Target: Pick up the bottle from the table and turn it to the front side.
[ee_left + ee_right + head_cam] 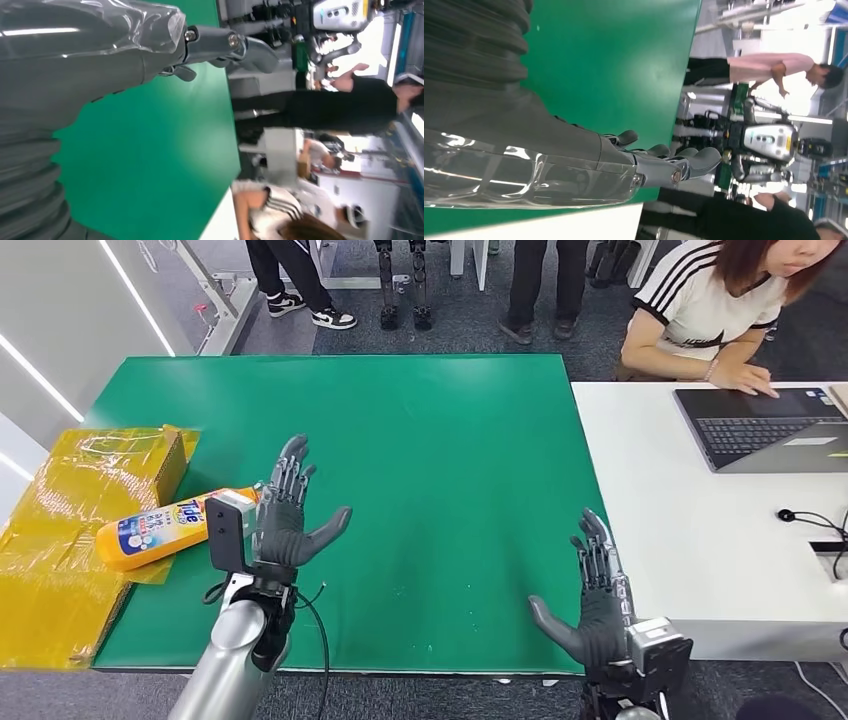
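An orange Tide bottle (165, 528) lies on its side at the left edge of the green table (420, 440), its label facing up and its base resting on yellow-wrapped cardboard. My left hand (285, 515) hovers just right of the bottle's cap end, fingers spread, holding nothing. The left wrist view shows its thumb (235, 47) over bare green surface. My right hand (597, 595) is open over the table's near right corner, far from the bottle, its fingers (664, 165) spread and empty in the right wrist view.
Yellow-wrapped cardboard (70, 530) sits on the table's left side. A white desk (700, 540) adjoins on the right with a laptop (765, 425) and a seated person (715, 310). Other people stand beyond the far edge.
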